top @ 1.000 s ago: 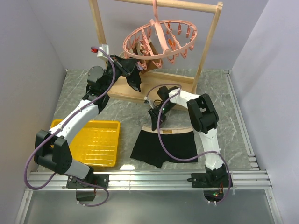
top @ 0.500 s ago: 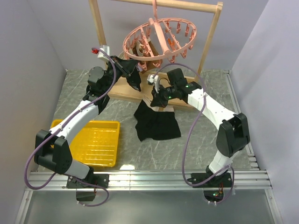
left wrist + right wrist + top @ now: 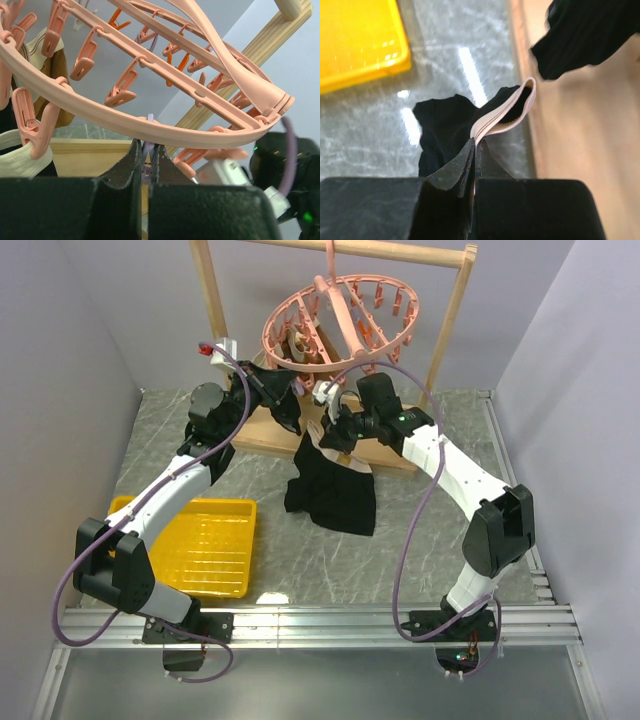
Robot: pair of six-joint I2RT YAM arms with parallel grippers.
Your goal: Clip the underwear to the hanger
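Note:
The salmon-pink hanger [image 3: 340, 325] hangs from the wooden rack, its ring [image 3: 125, 122] just above my left gripper [image 3: 146, 147]. That gripper [image 3: 287, 405] is shut on a thin lilac peg dangling under the ring. My right gripper [image 3: 476, 145] is shut on the tan-pink waistband [image 3: 502, 112] of the black underwear [image 3: 335, 490]. The underwear hangs bunched from the right gripper [image 3: 330, 430], below the ring's near side, with its lower part [image 3: 442, 125] drooping toward the table.
Another dark garment with a cream band [image 3: 22, 152] is clipped to the ring's left side. The wooden rack frame [image 3: 450, 330] and its base board [image 3: 255, 430] stand behind. A yellow tray [image 3: 200, 545] lies at the front left.
My right arm has lifted the underwear off the table by its waistband and carried it back toward the hanger. The garment now hangs crumpled. My left arm has stayed put.

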